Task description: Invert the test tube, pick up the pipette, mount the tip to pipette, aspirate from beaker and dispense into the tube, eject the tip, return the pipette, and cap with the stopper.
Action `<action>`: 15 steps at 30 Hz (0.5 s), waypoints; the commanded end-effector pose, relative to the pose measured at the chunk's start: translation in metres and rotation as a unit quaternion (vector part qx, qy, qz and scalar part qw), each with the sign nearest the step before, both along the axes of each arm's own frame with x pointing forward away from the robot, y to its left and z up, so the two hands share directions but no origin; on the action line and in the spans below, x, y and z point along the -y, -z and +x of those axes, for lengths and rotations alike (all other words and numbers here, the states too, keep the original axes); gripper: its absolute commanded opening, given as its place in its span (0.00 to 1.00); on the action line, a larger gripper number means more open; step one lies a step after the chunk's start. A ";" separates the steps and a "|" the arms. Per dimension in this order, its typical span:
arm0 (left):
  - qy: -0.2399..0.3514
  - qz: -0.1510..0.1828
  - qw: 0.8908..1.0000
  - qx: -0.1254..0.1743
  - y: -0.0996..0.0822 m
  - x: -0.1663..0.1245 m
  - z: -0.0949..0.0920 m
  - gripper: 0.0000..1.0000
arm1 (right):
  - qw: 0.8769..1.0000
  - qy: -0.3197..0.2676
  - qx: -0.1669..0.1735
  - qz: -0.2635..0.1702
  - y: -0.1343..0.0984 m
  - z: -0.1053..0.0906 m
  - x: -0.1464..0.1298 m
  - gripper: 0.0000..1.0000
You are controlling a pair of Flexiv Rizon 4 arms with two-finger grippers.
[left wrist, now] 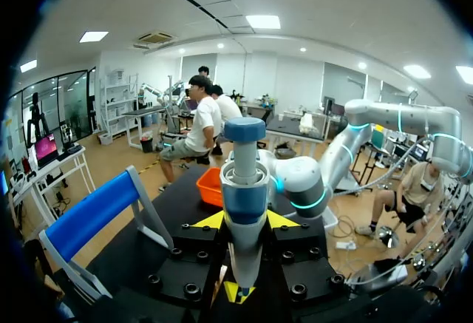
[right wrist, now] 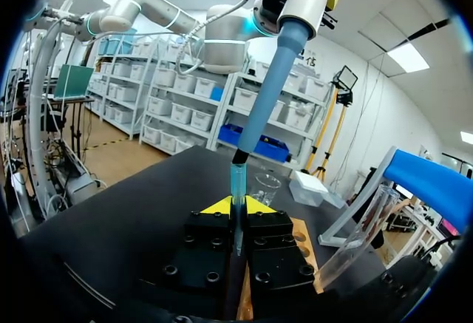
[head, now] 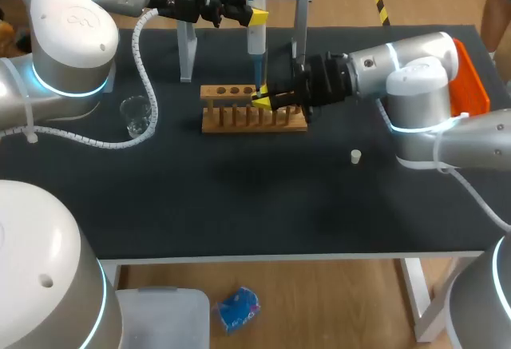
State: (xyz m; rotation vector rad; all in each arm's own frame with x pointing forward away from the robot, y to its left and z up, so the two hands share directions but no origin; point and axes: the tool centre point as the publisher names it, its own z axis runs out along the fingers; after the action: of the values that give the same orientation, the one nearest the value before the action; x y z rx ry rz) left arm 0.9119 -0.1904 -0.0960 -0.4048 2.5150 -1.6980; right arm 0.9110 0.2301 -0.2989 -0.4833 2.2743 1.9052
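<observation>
Head view overlooks the bench (head: 239,205) from behind; wrist cameras sit close behind left end effector (left wrist: 244,221) and right end effector (right wrist: 235,206) (all share the pipette (head: 255,33)).

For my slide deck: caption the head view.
Left gripper holds the pipette upright, its end at the pipette tip in the right gripper, at the wooden rack.

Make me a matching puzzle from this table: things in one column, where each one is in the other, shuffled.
1. white and blue plastic pipette
2. small clear glass beaker
3. small white stopper
4. brown wooden tube rack

a. lying alone, right of the rack
b. directly below the pipette
c. held in the left pincer
d. standing left of the rack, apart from it

Pairs: 1-c, 2-d, 3-a, 4-b.
</observation>
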 end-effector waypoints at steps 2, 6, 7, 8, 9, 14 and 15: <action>0.002 -0.002 1.000 0.001 0.000 -0.001 0.000 0.00 | 1.000 -0.002 0.001 0.005 -0.001 0.000 0.000 0.00; 0.002 -0.002 1.000 0.001 0.000 -0.001 0.000 0.00 | 1.000 0.000 -0.009 0.017 -0.003 -0.002 0.001 0.00; 0.002 -0.002 1.000 0.001 0.000 -0.001 0.000 0.00 | 1.000 -0.001 -0.013 0.021 -0.005 -0.002 0.001 0.00; 0.002 -0.002 1.000 0.001 0.000 -0.001 0.000 0.00 | 1.000 -0.001 -0.014 0.021 -0.006 -0.004 0.001 0.00; 0.002 -0.002 1.000 0.001 0.000 -0.001 0.000 0.00 | 1.000 0.000 -0.018 0.024 -0.007 -0.005 0.001 0.00; 0.002 -0.002 1.000 0.001 0.000 -0.001 0.000 0.00 | 0.998 0.003 -0.049 0.045 -0.009 -0.008 0.001 0.00; 0.002 -0.002 1.000 0.001 0.000 -0.001 0.000 0.00 | 0.997 0.003 -0.053 0.047 -0.010 -0.009 0.001 0.00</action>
State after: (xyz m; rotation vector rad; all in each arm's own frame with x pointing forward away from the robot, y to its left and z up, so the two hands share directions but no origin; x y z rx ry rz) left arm 0.9121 -0.1907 -0.0925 -0.4033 2.5107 -1.7029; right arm 0.9039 0.2300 -0.2907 -0.3760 2.2421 2.0598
